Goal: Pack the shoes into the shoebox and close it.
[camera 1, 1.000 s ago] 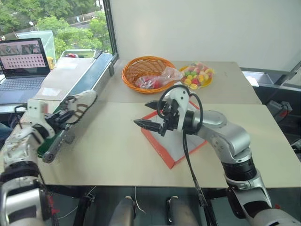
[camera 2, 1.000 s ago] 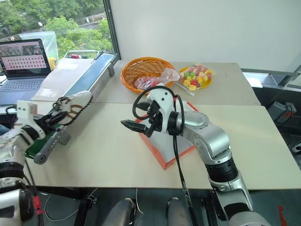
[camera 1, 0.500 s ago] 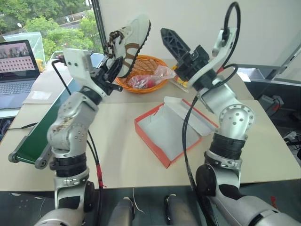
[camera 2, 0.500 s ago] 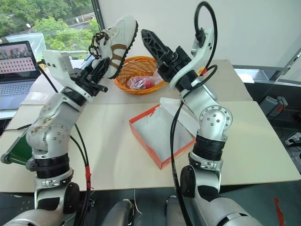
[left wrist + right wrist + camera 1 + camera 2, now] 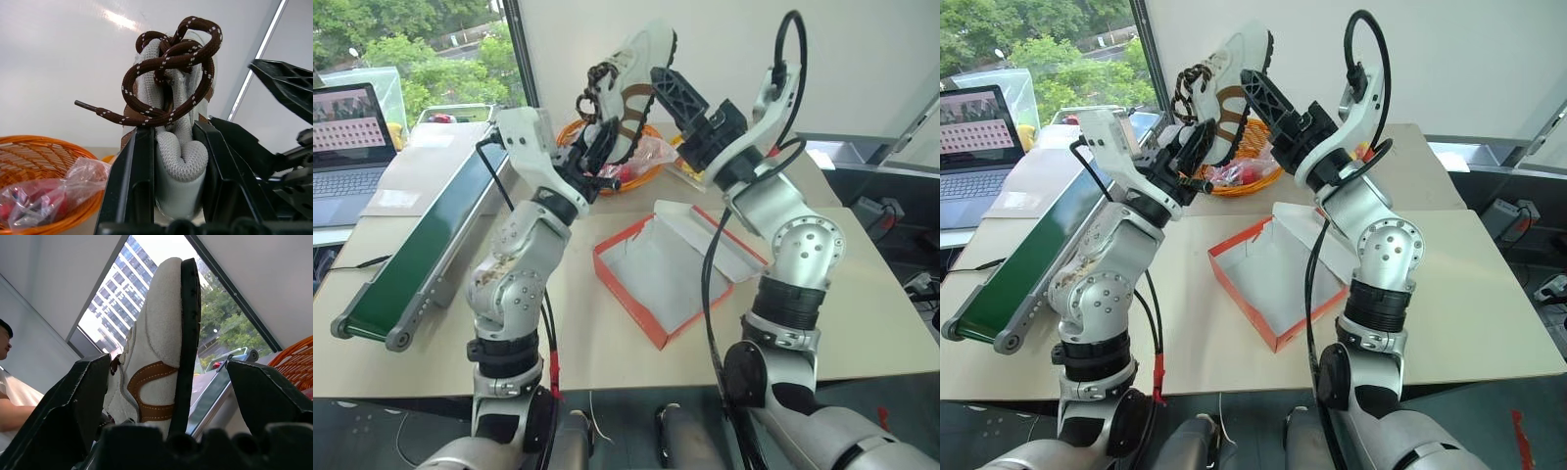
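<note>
Mid-air handover above the table [image 5: 862,294]: our left gripper [image 5: 597,147] is clamped on the shoe [image 5: 631,83] at its heel, toe up, over the open shoebox [image 5: 651,284]. Our right gripper [image 5: 168,382] gapes wide, the shoe between its fingers, prob. not yet touching. We should close the right on the midsole before the left lets go. Vs. 0.5 s ago, the shoe sits closer to the right gripper.
</note>
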Available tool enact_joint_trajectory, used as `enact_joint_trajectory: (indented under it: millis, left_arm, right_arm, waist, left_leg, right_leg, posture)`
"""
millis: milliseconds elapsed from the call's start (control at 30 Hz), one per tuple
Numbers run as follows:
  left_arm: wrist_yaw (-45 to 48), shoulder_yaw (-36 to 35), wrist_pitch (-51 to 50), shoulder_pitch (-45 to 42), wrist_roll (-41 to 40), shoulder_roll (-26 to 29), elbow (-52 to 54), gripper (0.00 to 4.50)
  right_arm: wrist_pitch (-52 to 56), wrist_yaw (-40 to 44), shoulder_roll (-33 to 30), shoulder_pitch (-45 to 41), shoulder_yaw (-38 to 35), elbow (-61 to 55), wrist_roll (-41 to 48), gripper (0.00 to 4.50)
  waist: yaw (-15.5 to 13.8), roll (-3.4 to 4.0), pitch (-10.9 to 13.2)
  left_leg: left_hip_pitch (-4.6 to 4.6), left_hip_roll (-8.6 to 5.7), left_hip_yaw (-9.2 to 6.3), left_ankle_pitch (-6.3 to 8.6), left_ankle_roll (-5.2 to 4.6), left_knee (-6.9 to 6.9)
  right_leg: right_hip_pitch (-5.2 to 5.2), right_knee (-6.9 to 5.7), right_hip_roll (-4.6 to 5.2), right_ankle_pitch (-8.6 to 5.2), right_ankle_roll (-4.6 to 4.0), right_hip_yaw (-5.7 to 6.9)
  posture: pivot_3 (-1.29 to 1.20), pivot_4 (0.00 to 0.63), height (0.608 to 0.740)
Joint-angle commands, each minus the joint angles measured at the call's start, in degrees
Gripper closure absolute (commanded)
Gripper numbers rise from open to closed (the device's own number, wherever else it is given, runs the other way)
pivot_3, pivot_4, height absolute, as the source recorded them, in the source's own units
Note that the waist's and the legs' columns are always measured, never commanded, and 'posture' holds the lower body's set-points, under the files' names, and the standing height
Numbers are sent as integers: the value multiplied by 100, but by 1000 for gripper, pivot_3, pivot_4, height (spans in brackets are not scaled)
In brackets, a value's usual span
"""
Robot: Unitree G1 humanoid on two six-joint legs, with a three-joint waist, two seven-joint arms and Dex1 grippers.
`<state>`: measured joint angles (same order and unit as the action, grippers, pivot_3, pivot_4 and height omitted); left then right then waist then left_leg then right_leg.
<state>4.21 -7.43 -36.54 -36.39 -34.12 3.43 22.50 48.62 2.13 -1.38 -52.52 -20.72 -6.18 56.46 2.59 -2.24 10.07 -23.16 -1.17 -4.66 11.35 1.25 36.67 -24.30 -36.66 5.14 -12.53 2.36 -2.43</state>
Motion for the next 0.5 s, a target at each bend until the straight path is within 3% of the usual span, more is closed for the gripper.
enact_joint_trajectory:
  millis: [33, 400, 433, 500]
  left_arm:
    - [-52, 244, -17, 73, -59, -98, 411, 3408]
    - [-36, 536, -273, 279, -152, -103, 615, 3408]
    - [-6, 552, -324, 282, -174, -76, 628, 3443]
    - [18, 557, -369, 293, -178, -45, 636, 3443]
  right_arm:
    - [-194, -2, 25, -41, 39, -61, 133, 0]
    - [-492, 252, 38, -128, 271, 357, -151, 0]
    - [-536, 259, 53, -137, 281, 407, -176, 519]
    - [-590, 320, 31, -134, 349, 467, -253, 1060]
  waist:
    - [-3, 0, 0]
    - [-3, 2, 1]
    - [-1, 2, 1]
    - [0, 2, 1]
  left_leg:
    - [0, 0, 0, 0, 0, 0]
    - [0, 1, 0, 0, 0, 2]
    - [0, 0, 0, 0, 0, 2]
    - [0, 1, 0, 0, 0, 2]
  right_leg:
    - [1, 0, 0, 0, 0, 0]
    - [3, 3, -2, -1, 0, 0]
    - [3, 4, -2, -1, 1, 0]
    - [2, 4, -3, -1, 1, 0]
  posture:
    - [0, 150, 740]
    - [0, 150, 740]
    - [0, 150, 740]
    - [0, 150, 740]
